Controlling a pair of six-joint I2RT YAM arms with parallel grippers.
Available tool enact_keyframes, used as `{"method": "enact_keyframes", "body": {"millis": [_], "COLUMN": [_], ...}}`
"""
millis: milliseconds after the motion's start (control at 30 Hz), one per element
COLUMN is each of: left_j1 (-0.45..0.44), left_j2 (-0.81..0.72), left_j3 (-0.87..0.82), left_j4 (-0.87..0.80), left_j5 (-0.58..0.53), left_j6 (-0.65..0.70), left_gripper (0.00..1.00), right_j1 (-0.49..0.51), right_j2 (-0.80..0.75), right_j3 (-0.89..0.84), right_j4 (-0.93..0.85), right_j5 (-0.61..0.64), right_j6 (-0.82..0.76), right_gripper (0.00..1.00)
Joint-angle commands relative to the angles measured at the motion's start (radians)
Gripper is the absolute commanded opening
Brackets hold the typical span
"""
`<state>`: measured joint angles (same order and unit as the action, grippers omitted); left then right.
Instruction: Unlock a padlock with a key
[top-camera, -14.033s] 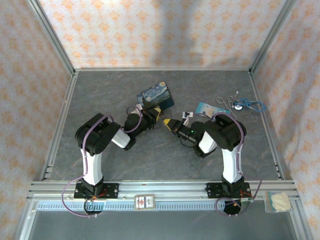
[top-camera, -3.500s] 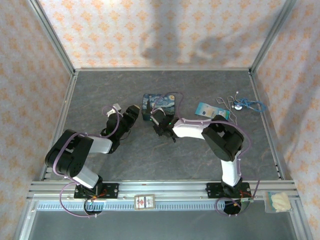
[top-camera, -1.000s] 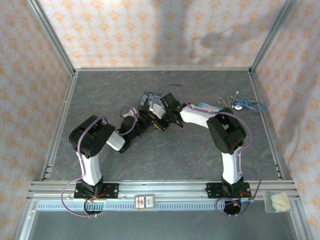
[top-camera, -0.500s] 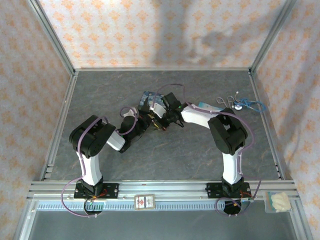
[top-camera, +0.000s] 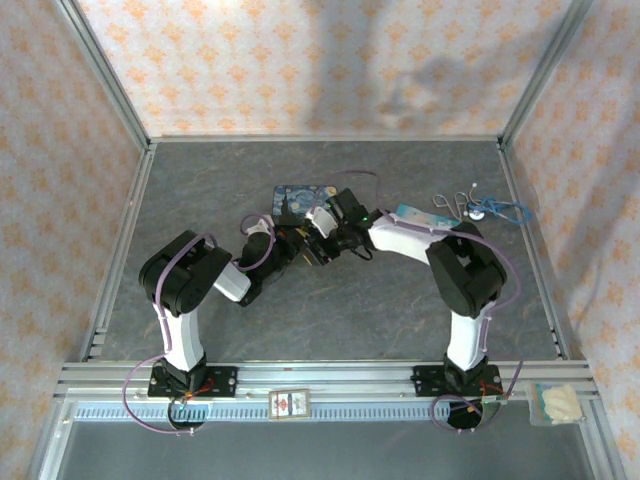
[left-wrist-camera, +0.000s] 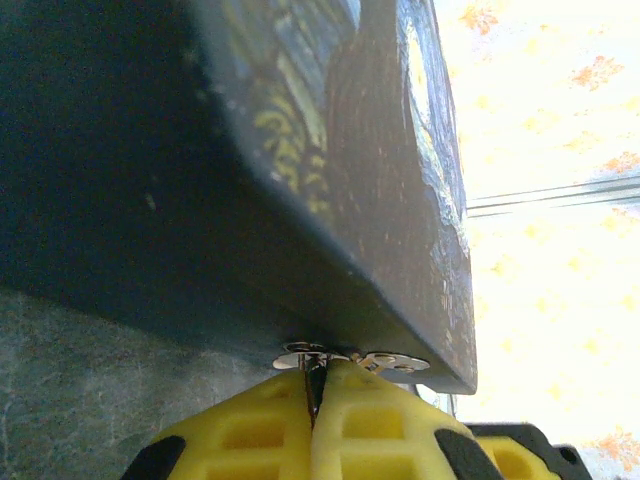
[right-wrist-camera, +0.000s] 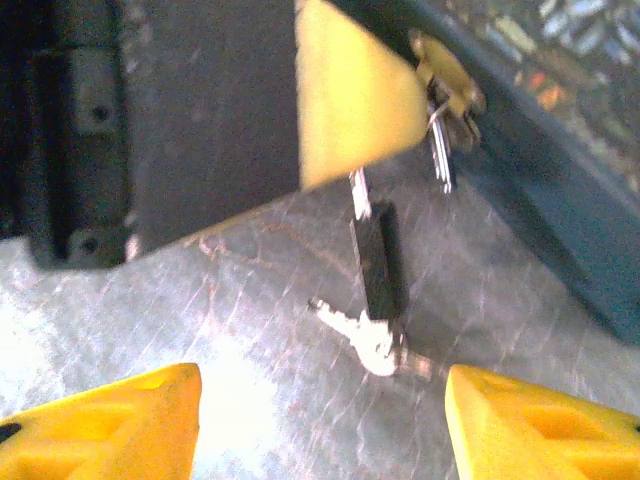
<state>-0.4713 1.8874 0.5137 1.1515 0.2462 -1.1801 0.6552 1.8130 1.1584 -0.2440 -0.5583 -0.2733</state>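
Presently my left gripper (left-wrist-camera: 315, 388) is pressed together on a thin silvery loop. I take it to be the shackle, though the wrist view is too close to be sure. The small dark-bodied padlock (right-wrist-camera: 378, 262) extends from that grip over the grey worktop (right-wrist-camera: 230, 330), just beside the blue painted tin (top-camera: 298, 200), with its long axis pointing toward my right gripper (right-wrist-camera: 320, 405). The pale silvery key (right-wrist-camera: 362, 335) sits at the padlock's far end, just ahead of the right gripper's spread fingers. The right arm is the nearer one.
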Motion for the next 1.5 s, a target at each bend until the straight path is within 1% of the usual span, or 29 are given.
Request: {"method": "enact_keyframes", "body": {"millis": [0, 67, 133, 200, 233, 333, 400, 600, 733, 867, 1000, 1233, 1467], "left_j1": [0.002, 0.003, 0.002, 0.003, 0.003, 0.003, 0.003, 0.006, 0.010, 0.014, 0.014, 0.013, 0.015], "left_j2": [0.002, 0.001, 0.001, -0.001, -0.002, -0.004, -0.006, 0.005, 0.004, -0.006, -0.010, -0.016, 0.005], "left_j3": [-0.009, -0.009, -0.009, -0.011, -0.014, -0.018, -0.018, -0.020, -0.020, -0.026, -0.036, -0.074, -0.105], "left_j4": [0.073, 0.076, 0.080, 0.085, 0.090, 0.096, 0.094, 0.113, 0.111, 0.105, 0.101, 0.138, 0.186], "left_j5": [-0.015, -0.012, -0.009, -0.008, -0.009, -0.012, -0.011, -0.008, -0.007, -0.022, -0.052, -0.140, -0.206], "left_j6": [-0.003, -0.003, -0.004, -0.003, -0.003, -0.003, -0.002, -0.017, -0.018, -0.017, -0.025, -0.066, -0.120], "left_gripper": [0.00, 0.00, 0.00, 0.00, 0.00, 0.00, 0.00, 0.00, 0.00, 0.00, 0.00, 0.00, 0.00], "right_j1": [-0.011, -0.028, -0.059, -0.082, -0.089, -0.103, -0.104, -0.103, -0.104, -0.103, -0.104, -0.104, -0.104], "right_j2": [-0.105, -0.139, -0.162, -0.166, -0.160, -0.118, -0.070, 0.086, 0.135, 0.135, 0.131, 0.092, 0.077], "right_j3": [-0.042, -0.051, -0.047, -0.030, -0.017, 0.011, 0.049, 0.138, 0.141, 0.094, 0.020, -0.102, -0.121], "right_j4": [0.044, 0.068, 0.104, 0.127, 0.139, 0.208, 0.227, 0.303, 0.332, 0.364, 0.419, 0.505, 0.515], "right_j5": [0.053, 0.097, 0.156, 0.263, 0.295, 0.331, 0.352, 0.290, 0.312, 0.359, 0.367, 0.428, 0.464], "right_j6": [0.150, 0.225, 0.338, 0.453, 0.487, 0.555, 0.575, 0.617, 0.659, 0.700, 0.762, 0.840, 0.846], "right_gripper": [0.64, 0.65, 0.66, 0.72, 0.72, 0.73, 0.72, 0.72, 0.72, 0.72, 0.72, 0.71, 0.70]}}
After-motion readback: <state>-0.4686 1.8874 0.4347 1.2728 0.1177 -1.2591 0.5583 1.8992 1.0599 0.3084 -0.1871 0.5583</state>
